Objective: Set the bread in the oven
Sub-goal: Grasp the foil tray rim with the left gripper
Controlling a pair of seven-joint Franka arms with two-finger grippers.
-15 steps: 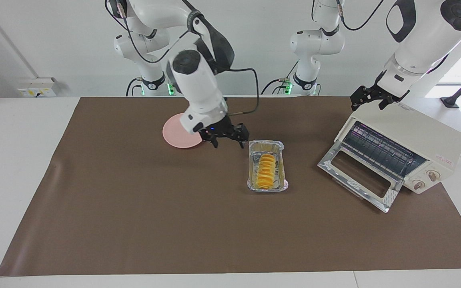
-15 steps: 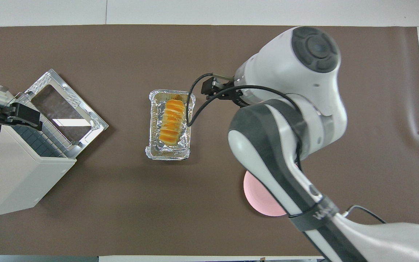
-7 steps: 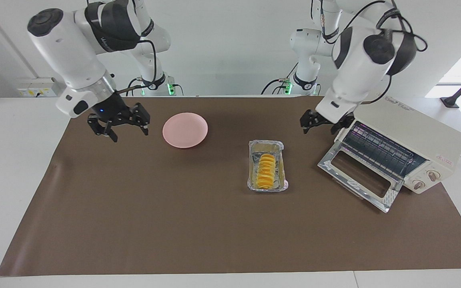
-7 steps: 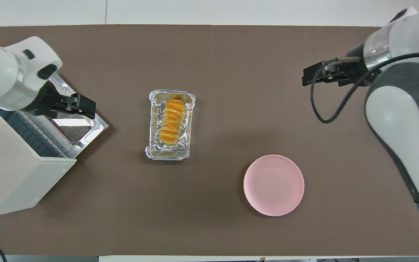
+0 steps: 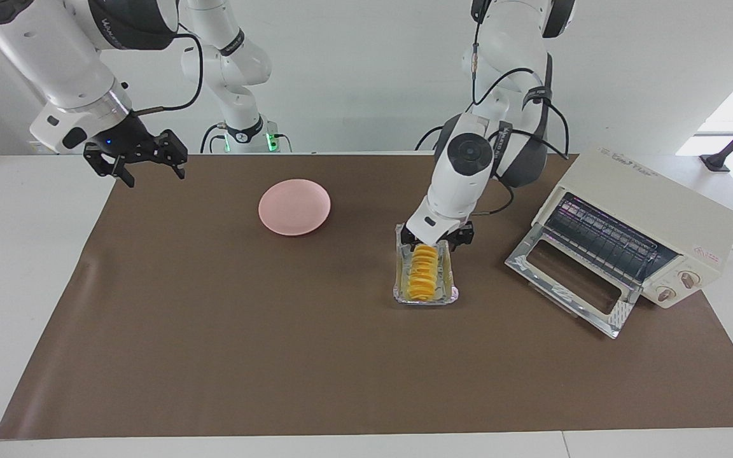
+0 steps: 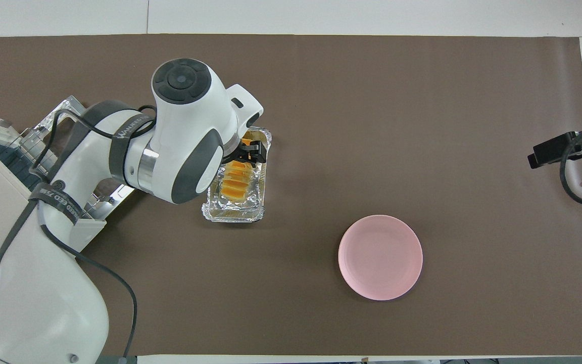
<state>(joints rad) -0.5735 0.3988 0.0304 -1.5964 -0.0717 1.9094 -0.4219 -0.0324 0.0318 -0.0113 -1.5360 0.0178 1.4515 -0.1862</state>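
Bread | in foil tray, oven door down | left gripper above its middle, fingers apart, not yet astride | right gripper waits, spread, at table's edge.

This looks like a robotics lab rather than a kitchen. Two white robot arms are mounted at a white table covered by a brown mat, against a bare white wall. Cables trail from the arm bases, and what may be a wall socket sits low beside the table.
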